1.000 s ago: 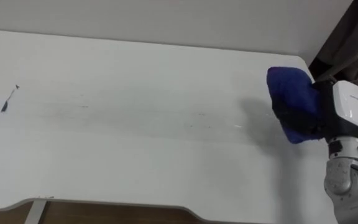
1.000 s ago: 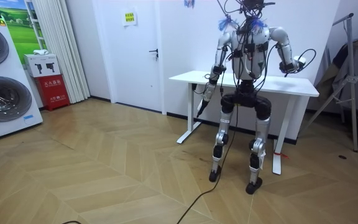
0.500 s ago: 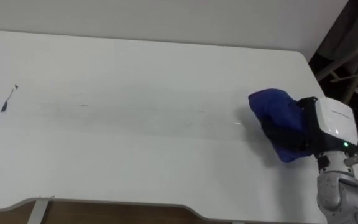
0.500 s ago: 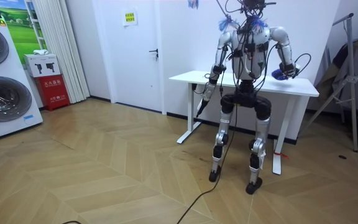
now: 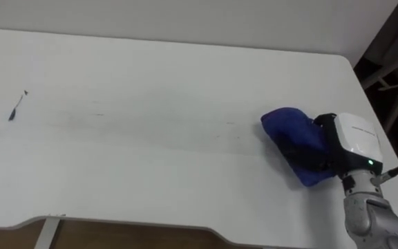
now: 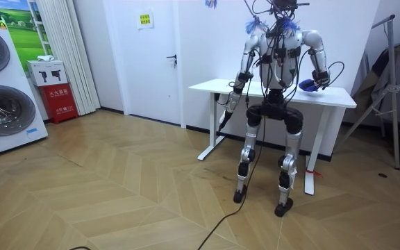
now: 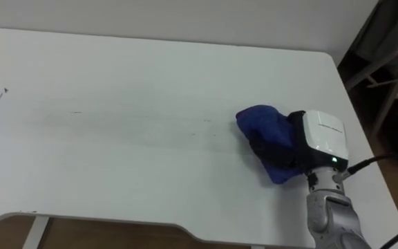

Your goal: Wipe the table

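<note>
A blue cloth [image 5: 292,142] lies bunched on the white table [image 5: 150,76] near its right end, also in the right eye view [image 7: 264,138]. My right hand [image 5: 327,149] is shut on it from the right and presses it onto the top. Small dark marks [image 5: 14,111] sit at the table's far left, and faint grey streaks run across the middle. In the room view I stand at the table's long side, with the blue cloth [image 6: 308,85] at the room view's right. My left hand [image 6: 223,118] hangs beside the table's edge.
The table's right edge [image 5: 368,90] is close to the cloth, with a dark metal stand [image 5: 392,62] beyond it. The front edge [image 5: 150,227] runs along the bottom. Washing machines [image 6: 2,90] and a red box [image 6: 60,101] stand at the room view's left.
My right hand has come down from above the table and slid the blue cloth leftward and nearer along the top. The left arm has stayed hanging.
</note>
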